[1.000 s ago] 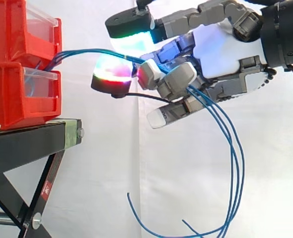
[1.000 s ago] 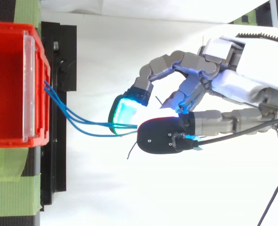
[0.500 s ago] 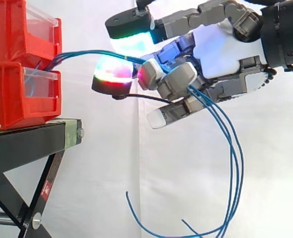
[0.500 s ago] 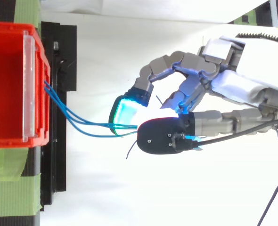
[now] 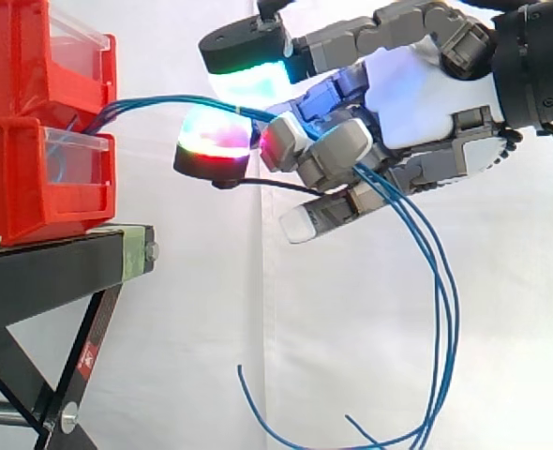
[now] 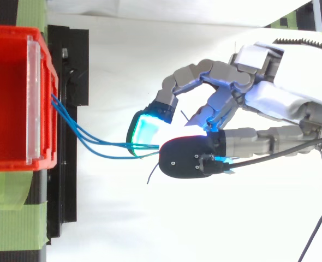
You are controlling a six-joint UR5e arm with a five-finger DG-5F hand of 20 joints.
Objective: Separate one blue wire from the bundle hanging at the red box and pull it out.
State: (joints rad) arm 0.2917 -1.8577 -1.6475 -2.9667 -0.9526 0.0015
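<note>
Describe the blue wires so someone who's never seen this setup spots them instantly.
Find the stacked red bins on the black stand. The blue wires leave the bins' front, run across into the hand, then droop below it in long loops. Nothing else is thin and blue.

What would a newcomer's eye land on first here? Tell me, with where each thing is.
The hand stands out first, at the upper right of the side view, its glowing fingertips curled round the blue wires. The wires run from the stacked red bins on the left, through the hand, then loop down below it. The bins sit on a black stand.
</note>
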